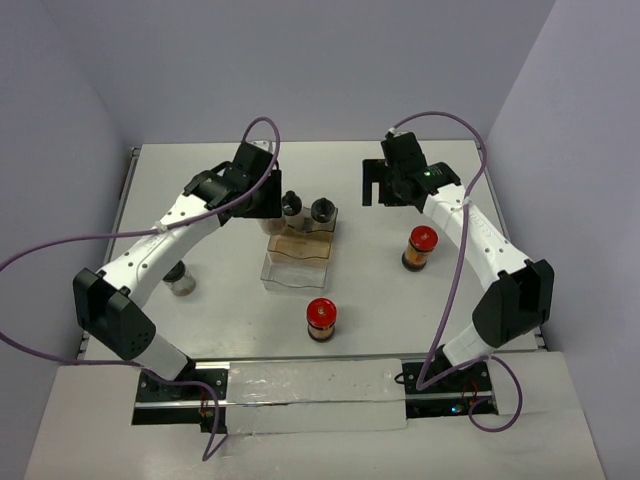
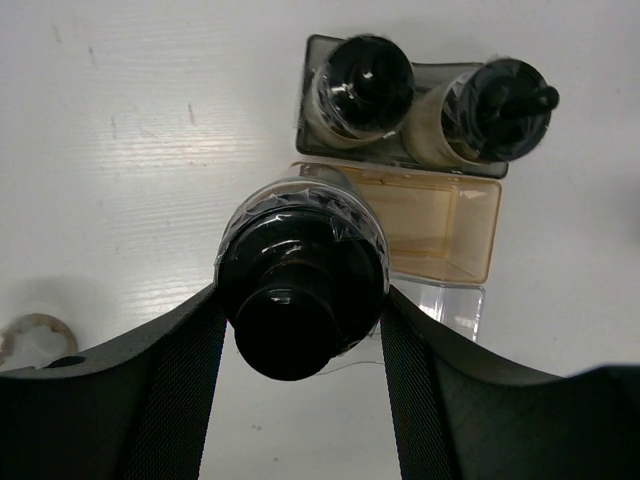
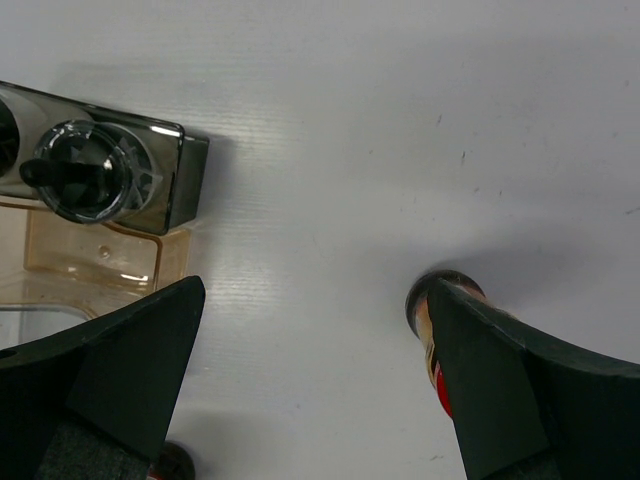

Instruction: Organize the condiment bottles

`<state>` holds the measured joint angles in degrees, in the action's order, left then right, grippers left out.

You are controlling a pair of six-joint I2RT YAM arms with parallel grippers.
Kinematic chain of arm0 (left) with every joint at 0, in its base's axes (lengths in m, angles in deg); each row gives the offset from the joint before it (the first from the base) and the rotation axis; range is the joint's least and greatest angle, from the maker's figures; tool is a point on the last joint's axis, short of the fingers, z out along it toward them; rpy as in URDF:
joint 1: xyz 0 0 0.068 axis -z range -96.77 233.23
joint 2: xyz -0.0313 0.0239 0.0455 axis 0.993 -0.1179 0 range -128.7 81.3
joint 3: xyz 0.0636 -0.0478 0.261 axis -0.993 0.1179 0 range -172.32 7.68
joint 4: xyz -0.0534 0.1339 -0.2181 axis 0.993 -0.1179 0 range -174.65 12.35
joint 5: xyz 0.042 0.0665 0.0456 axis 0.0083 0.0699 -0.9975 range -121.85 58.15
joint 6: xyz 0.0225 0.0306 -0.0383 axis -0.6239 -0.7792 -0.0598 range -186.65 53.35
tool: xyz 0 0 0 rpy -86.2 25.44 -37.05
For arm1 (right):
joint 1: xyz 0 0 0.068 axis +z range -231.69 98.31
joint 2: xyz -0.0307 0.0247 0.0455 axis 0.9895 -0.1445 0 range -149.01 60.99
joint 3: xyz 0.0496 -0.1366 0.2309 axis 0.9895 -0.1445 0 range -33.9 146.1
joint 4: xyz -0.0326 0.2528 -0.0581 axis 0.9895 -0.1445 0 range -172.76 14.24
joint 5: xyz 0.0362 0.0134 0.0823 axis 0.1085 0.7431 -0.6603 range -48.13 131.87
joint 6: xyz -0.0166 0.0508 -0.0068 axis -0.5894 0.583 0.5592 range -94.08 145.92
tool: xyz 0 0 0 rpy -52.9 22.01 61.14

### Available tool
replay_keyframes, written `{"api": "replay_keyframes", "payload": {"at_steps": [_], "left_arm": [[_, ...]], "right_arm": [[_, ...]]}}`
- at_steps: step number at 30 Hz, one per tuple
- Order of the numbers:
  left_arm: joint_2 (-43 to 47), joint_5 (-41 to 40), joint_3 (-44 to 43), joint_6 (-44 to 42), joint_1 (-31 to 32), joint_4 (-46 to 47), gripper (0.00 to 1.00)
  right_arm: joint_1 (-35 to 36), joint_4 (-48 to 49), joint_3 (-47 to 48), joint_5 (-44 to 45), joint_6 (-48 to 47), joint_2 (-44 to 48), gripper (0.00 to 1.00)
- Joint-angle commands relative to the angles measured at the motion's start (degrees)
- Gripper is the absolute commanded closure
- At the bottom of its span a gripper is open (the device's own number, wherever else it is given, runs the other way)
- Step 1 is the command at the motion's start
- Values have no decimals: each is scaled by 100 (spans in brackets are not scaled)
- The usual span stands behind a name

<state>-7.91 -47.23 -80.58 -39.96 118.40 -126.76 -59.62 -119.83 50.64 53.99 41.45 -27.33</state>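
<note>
Left gripper (image 1: 265,200): closed on a black-capped jar (image 2: 300,290), fingers (image 2: 170,390) pressing either side of its shoulder, at the far left corner of the tray. Whether the jar's base rests on anything cannot be told. Right gripper (image 1: 385,188): spread wide, holding nothing, hanging over the table (image 1: 480,180) at the far right.

Table: white and flat. The clear rectangular tray (image 1: 285,275) sits mid-table, its long side running near to far. Two black-capped jars (image 2: 365,85) stand side by side in its far end; the rest is unfilled.

Outside the tray: one red-capped jar (image 1: 321,318) stands just off the tray's near end. A second red-capped jar (image 1: 421,247) stands well to the right. A fourth black-capped jar (image 1: 181,279) stands at the left, partly hidden by the left arm.

Assessment: the jars look rigid, small and light. The film wrap over the shoulders appears glossy and is likely slippery. A grip across the body below the cap seems soundest. Upright carriage is advised, as the narrow form could tip on release.
</note>
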Motion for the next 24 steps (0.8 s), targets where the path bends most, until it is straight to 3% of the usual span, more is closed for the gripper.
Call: {"api": "replay_keyframes", "payload": {"at_steps": [1,24], "left_arm": [[-6,202,15,38,230,497,90],[-1057,-247,239,312,588,841,90]], "right_arm": [[-152,227,-216,165,-6,427,0],[-388,241,-324,-96,-6,596,0]]}}
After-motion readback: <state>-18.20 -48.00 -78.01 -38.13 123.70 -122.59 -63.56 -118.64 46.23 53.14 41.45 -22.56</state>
